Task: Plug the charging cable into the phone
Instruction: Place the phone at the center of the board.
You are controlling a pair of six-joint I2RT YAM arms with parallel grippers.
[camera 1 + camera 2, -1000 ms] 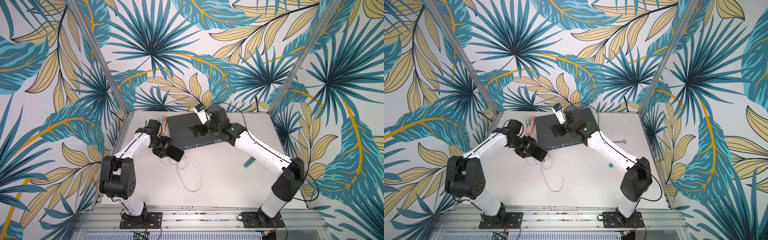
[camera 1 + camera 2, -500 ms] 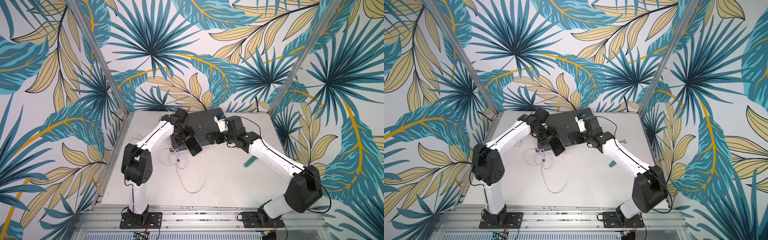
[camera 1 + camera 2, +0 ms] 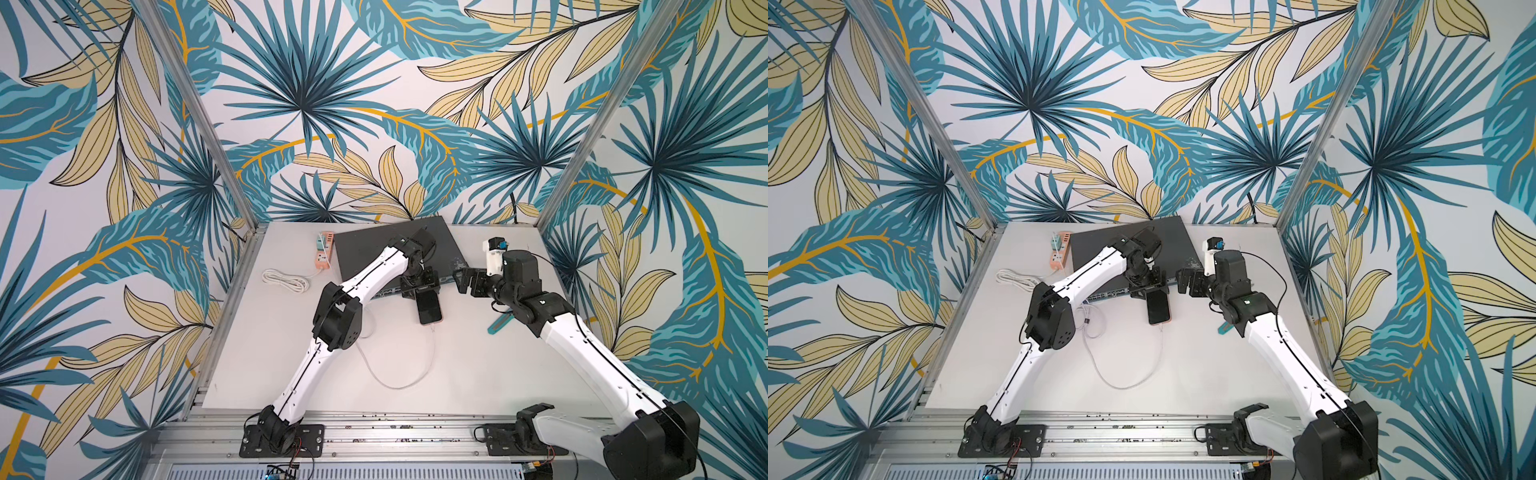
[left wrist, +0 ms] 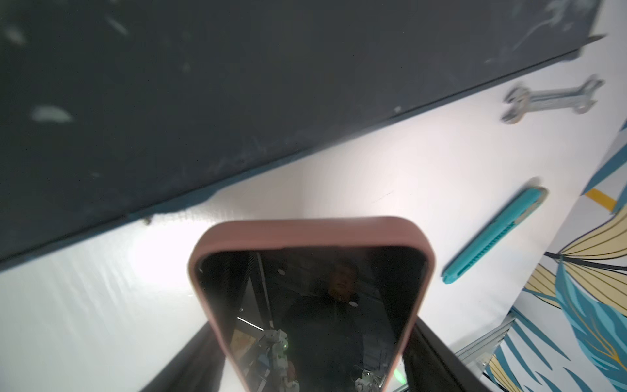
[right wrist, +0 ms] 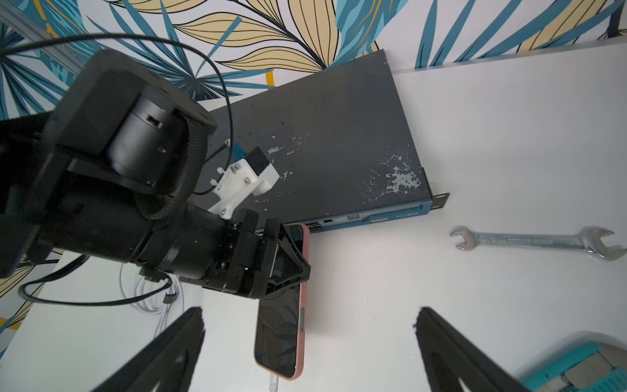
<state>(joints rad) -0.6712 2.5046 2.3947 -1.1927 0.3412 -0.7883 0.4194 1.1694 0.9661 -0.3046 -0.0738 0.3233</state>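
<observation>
Phone (image 3: 429, 309): glossy black screen, pink rim, top end gripped in my left pincer (image 3: 420, 289), near desk (image 3: 478, 374) centre. Thin white charging cable (image 3: 399, 388) loops twd front edge; tip meets phone's bottom end.

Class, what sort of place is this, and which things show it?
Probably a robot test booth: a left arm and a right arm bolted to a rail at a white table, leaf-print walls closing it in, and mixed props like a phone and wrench.

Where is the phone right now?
In both top views the phone is mid-table, gripped by the left end effector, in front of the network switch.
</observation>
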